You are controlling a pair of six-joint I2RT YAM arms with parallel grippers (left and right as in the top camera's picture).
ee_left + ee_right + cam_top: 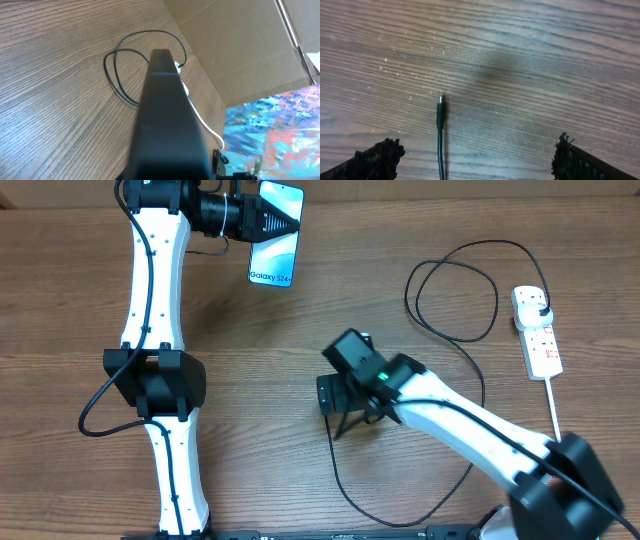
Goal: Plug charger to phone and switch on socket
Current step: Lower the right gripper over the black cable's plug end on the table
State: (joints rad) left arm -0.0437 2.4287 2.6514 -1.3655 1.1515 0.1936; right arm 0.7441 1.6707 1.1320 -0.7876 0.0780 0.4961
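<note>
Charger tip (440, 106), within spread right hand (477, 159) — untouched

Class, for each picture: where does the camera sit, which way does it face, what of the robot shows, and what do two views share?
Overhead: above the table, facing straight down; both arms show, the left hand gripping the phone.
Left wrist: on the left arm, facing along the phone toward the charger cable loops and power strip; no fingers discernible.
Right wrist: facing down at the connector tip, between fingertips of the open right hand.
Shared: overhead and left wrist both show the loops and power strip.
</note>
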